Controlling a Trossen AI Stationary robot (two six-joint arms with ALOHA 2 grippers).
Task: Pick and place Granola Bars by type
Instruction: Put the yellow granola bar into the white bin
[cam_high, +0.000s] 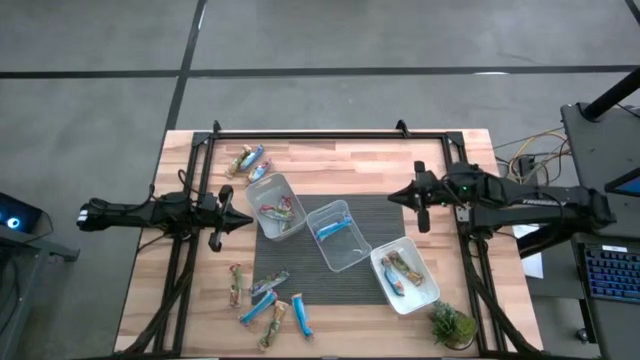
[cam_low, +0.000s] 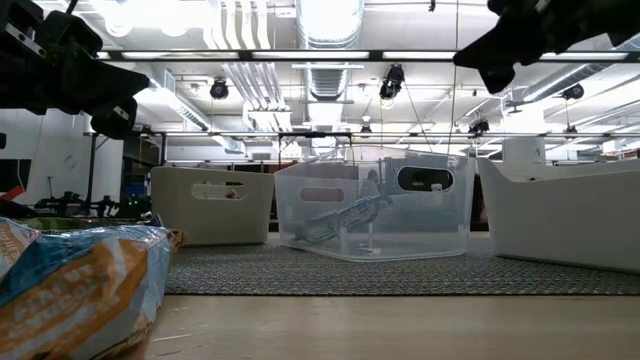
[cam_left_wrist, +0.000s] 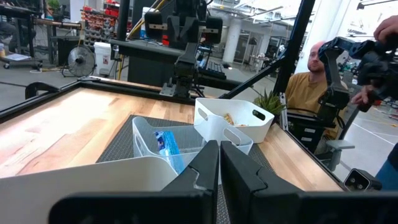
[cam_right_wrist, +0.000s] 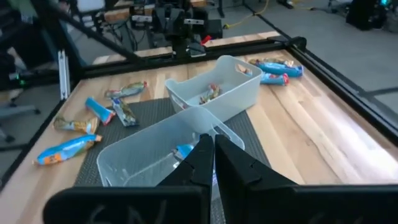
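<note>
The Granola Bars (cam_high: 268, 305) lie flat in shiny wrappers, blue, tan and silver; relative to the middle clear tub (cam_high: 352, 255), which holds one blue bar (cam_high: 331, 229), a loose scatter lies on the counter (cam_high: 350, 155) toward the front left; another small cluster (cam_high: 248, 162) lies at the back left; a few mixed-colour bars (cam_high: 280, 211) lie in the left tub; tan printed bars (cam_high: 400, 270) sit in the right tub.

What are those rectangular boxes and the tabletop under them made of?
The three rectangular tubs look like thin plastic; the middle one is translucent, since the bar inside shows through the walls. The tabletop seems to be pale wood: plank seams and grain show. A dark woven-looking mat lies under the tubs.
</note>
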